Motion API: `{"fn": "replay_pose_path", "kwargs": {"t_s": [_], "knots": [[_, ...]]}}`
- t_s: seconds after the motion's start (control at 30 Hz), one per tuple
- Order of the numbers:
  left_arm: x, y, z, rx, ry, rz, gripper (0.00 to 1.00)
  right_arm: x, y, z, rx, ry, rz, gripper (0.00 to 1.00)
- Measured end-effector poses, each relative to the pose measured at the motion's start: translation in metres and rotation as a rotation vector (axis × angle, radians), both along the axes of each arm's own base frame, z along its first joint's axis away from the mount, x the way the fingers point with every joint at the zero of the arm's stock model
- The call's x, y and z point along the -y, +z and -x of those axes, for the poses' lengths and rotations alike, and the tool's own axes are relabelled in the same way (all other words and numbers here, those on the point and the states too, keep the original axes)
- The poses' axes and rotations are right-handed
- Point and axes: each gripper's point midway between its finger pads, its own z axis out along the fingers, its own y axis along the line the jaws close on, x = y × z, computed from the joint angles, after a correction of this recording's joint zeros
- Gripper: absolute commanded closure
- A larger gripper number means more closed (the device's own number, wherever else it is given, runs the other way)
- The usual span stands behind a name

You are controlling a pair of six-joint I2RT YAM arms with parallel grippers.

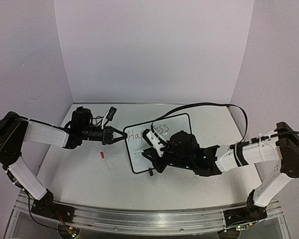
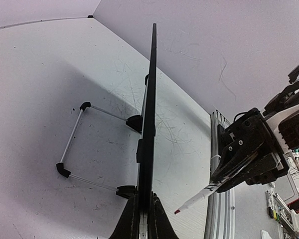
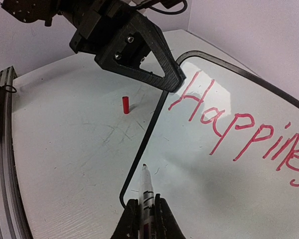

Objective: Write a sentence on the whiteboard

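Whiteboard (image 1: 182,123): left edge clenched by left gripper (image 1: 123,135). Marker (image 3: 145,185): grasped by right gripper (image 3: 144,213); tip lay below sentence (image 3: 239,124) (one line only), beside left edge.

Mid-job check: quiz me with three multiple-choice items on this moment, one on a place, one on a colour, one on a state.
1. Where does the red cap lie?
A) on the whiteboard
B) on the table, left of the whiteboard in the top view
C) out of view

2. What colour is the lettering?
A) red
B) blue
C) black

3. How is the left tool?
A) open, off the board
B) shut on nothing
C) shut on the whiteboard's left edge

Answers:
1 B: the cap sits on bare table beside the frame.
2 A: the strokes show red in the right wrist view.
3 C: its fingers pinch the frame in the left wrist view.
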Motion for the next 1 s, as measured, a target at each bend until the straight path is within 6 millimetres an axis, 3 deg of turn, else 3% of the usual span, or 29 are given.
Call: {"fn": "replay_pose_path", "kwargs": {"t_s": [0.17, 1.0], "knots": [[0.0, 0.0, 0.0, -0.004, 0.0, -0.002, 1.0, 0.001, -0.014, -0.008, -0.008, -0.042, 0.03, 1.0], [0.0, -0.001, 0.0, -0.008, 0.0, -0.005, 1.0, 0.014, -0.008, -0.031, 0.019, -0.214, 0.002, 1.0]]}}
